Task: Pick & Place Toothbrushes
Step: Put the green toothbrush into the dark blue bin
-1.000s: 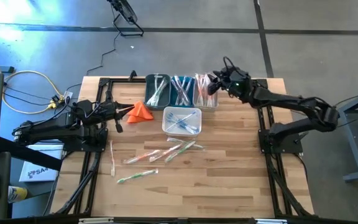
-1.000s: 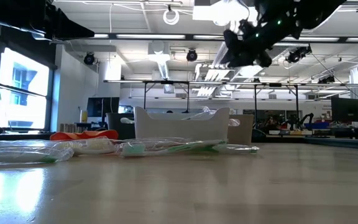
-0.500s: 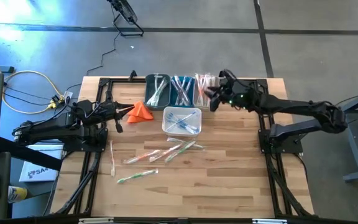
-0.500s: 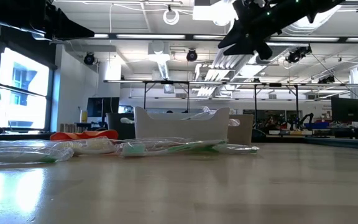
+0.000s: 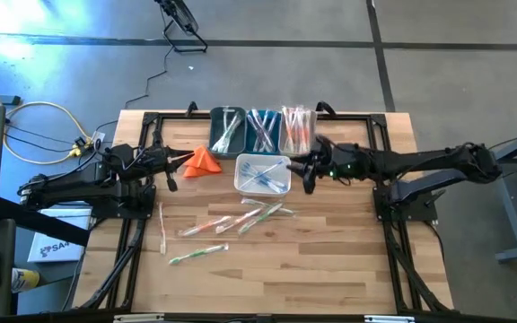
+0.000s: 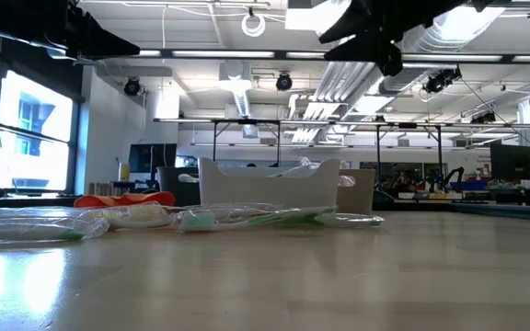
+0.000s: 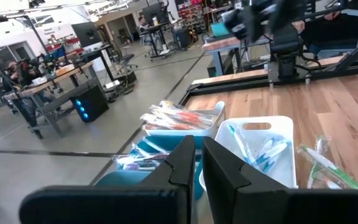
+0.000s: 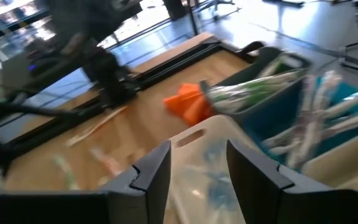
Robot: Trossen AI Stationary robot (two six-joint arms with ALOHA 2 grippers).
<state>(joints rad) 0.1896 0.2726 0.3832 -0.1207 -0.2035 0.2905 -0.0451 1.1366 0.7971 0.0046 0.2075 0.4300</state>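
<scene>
Toothbrushes (image 5: 232, 222) lie loose on the table (image 5: 330, 260), in front of the white bin (image 5: 263, 174). More wrapped ones fill that bin and the three bins behind it: green bin (image 5: 227, 131), blue bin (image 5: 262, 131) and clear bin (image 5: 297, 130). Right gripper (image 5: 305, 170) hovers just beside the white bin's right edge, fingers (image 8: 151, 177) partly open with nothing between them. Left gripper (image 5: 170, 161) waits well to the left of the white bin, fingers (image 7: 182, 168) nearly together and empty, pointing at an orange cloth (image 5: 204, 160) near the green bin.
</scene>
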